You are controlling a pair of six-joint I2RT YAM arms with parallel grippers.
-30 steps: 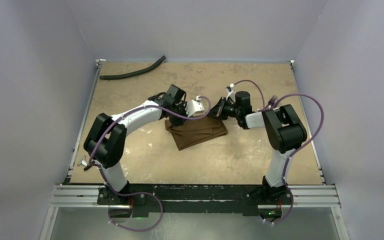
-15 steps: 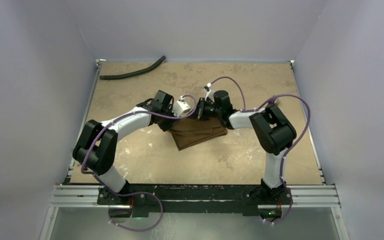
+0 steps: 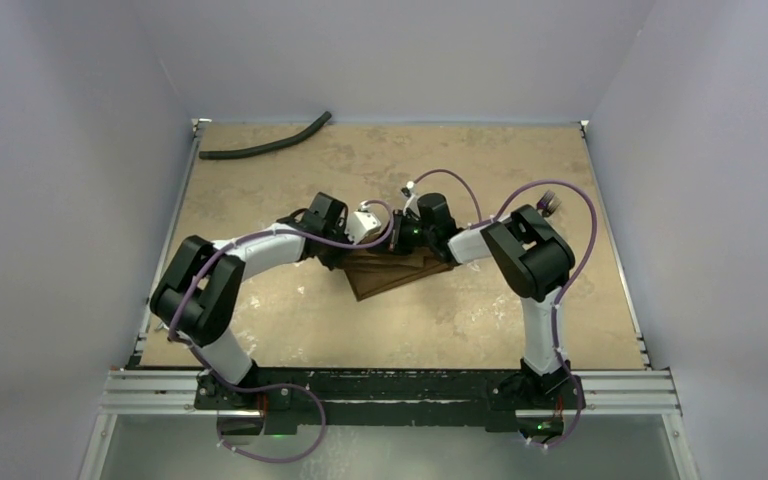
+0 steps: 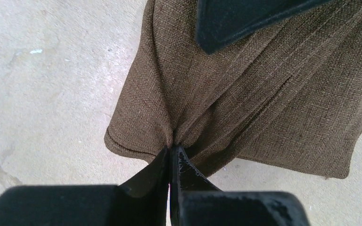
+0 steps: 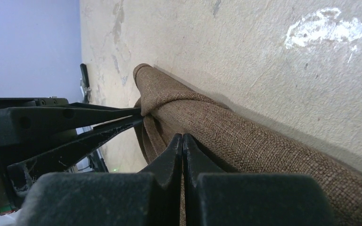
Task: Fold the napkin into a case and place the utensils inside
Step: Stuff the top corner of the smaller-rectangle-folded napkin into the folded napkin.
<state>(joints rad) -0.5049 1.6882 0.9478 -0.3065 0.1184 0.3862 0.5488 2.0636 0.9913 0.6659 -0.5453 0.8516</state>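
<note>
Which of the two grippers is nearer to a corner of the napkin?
The left gripper: it pinches the napkin close to a corner, creases fanning from its tips. The right gripper is shut farther along.

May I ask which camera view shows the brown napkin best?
The left wrist view: the napkin fills about half the frame, weave and folds sharp, gathered at the shut jaws of the left gripper. Top external shows it small and partly covered; right wrist shows only a side-on fold.

There is one brown napkin (image 3: 400, 272) on one table (image 3: 460, 320). One curved black hose (image 3: 265, 146) lies there too. Two grippers count in: one left gripper (image 4: 172, 153) and one right gripper (image 5: 183, 141).
</note>
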